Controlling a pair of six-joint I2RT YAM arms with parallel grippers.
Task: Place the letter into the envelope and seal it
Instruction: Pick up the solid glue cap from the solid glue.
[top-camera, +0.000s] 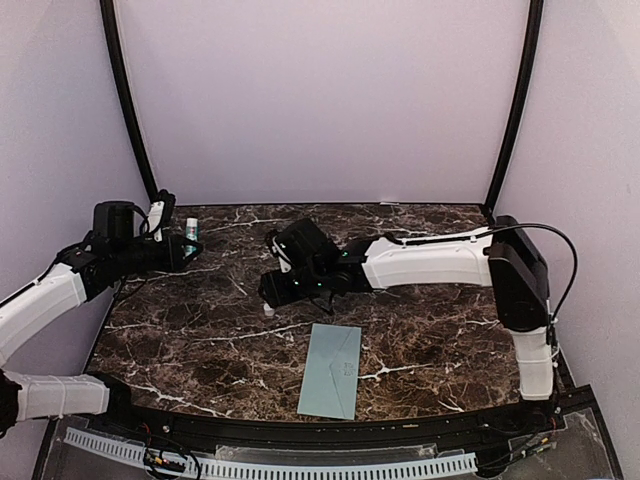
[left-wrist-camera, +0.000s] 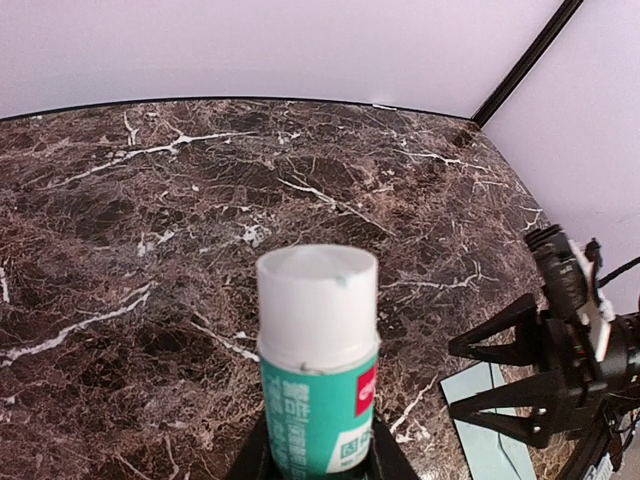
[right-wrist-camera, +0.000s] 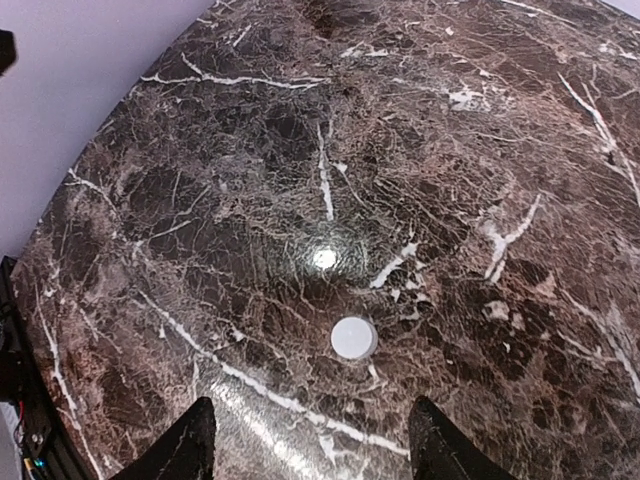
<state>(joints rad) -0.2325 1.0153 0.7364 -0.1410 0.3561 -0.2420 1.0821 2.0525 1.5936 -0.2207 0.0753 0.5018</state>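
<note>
Top external view: we see the envelope lying flat on the dark marble worktop. It is close to the near edge and a little right of the middle, with one short side toward that edge (whether the flap is stuck down we cannot tell). Both hands are well apart from it. The left hand is near the far left corner, clenched around a glue stick that stands up from it, with a white top and a green label. The right hand hangs over the middle of the worktop with its fingers spread apart, released and grasping nothing. Just ahead of these fingers a small white round cap lies on the worktop, and neither finger touches it.
</note>
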